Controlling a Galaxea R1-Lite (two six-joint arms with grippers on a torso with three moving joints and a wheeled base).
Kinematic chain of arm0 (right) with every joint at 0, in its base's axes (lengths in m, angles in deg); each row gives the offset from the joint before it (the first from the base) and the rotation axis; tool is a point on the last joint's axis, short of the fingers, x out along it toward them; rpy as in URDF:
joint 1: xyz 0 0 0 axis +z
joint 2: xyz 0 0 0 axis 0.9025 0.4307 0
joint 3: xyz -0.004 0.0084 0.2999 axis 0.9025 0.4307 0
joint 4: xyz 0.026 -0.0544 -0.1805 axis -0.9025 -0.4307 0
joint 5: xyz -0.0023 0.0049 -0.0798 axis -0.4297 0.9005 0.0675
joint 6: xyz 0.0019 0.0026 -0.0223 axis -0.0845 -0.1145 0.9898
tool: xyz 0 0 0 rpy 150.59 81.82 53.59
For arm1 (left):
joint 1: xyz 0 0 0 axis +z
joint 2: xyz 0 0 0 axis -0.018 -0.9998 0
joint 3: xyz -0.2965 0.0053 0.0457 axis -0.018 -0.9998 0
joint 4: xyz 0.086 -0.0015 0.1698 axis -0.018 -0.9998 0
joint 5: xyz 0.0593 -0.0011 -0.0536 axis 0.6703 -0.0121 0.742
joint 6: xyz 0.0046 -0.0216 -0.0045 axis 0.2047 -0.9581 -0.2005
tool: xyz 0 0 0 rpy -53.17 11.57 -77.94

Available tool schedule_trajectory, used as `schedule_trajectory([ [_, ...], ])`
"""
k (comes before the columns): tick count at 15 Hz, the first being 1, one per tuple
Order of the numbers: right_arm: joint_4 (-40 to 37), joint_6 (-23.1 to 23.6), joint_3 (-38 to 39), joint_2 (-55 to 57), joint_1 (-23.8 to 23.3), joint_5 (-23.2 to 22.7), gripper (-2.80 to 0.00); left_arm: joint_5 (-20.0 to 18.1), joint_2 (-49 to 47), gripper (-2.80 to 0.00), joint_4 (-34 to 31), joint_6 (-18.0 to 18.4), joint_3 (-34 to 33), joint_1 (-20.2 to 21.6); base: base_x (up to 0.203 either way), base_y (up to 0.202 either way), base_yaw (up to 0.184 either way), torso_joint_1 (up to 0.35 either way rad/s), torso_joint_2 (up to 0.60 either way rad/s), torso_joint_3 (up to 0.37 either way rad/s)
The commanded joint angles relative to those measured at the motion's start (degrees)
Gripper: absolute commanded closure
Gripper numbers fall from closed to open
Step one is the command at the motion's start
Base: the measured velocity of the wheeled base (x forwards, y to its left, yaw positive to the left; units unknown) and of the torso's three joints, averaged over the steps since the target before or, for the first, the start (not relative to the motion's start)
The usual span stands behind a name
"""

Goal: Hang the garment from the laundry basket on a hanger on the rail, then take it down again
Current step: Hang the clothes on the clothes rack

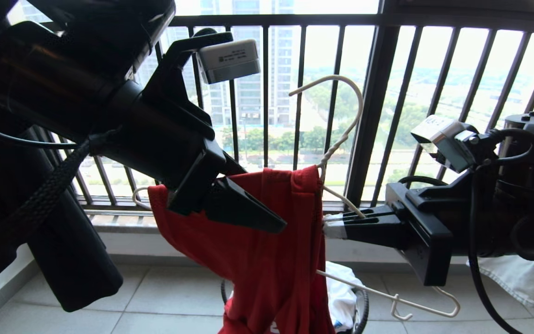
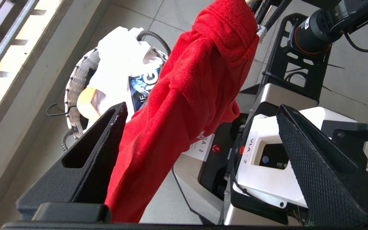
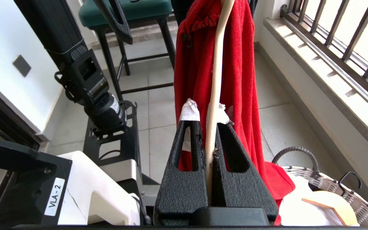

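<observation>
One red T-shirt (image 1: 267, 241) is draped in a bunch over one side of the wire hanger (image 1: 341, 139), which is held in the air before the window railing (image 1: 369, 116); its hem trails down toward the laundry basket (image 2: 75, 86) on the floor. The right gripper (image 3: 211, 118) is clamped tight on the hanger's sloping wire. The left gripper (image 2: 203, 127) stands wide, its fingers either side of the hanging cloth without pinching it.

The shirt looks light, soft and limp, so it will likely sag and slide off the thin wire unless spread over both shoulders; the collar or a shoulder seam seems the best hold. The hanger looks springy and slim, and could twist in the grip.

The basket holds a white printed T-shirt (image 2: 120, 57) and a wooden hanger (image 3: 327, 204).
</observation>
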Motion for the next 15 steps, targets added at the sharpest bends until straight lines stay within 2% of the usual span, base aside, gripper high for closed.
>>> schedule_trajectory([
  [1,0.2,0.0,0.0,-0.4,-0.2,-0.3,0.00,-0.2,-1.7,-2.80,-0.2,0.3,-0.5,0.0,0.000,0.000,0.000,0.000,0.00,0.000],
  [15,0.3,-0.2,-0.7,-1.0,-2.1,-0.3,0.00,0.0,-3.1,-2.80,3.0,0.4,-0.1,-0.4,0.000,0.000,0.000,0.000,0.00,0.000],
])
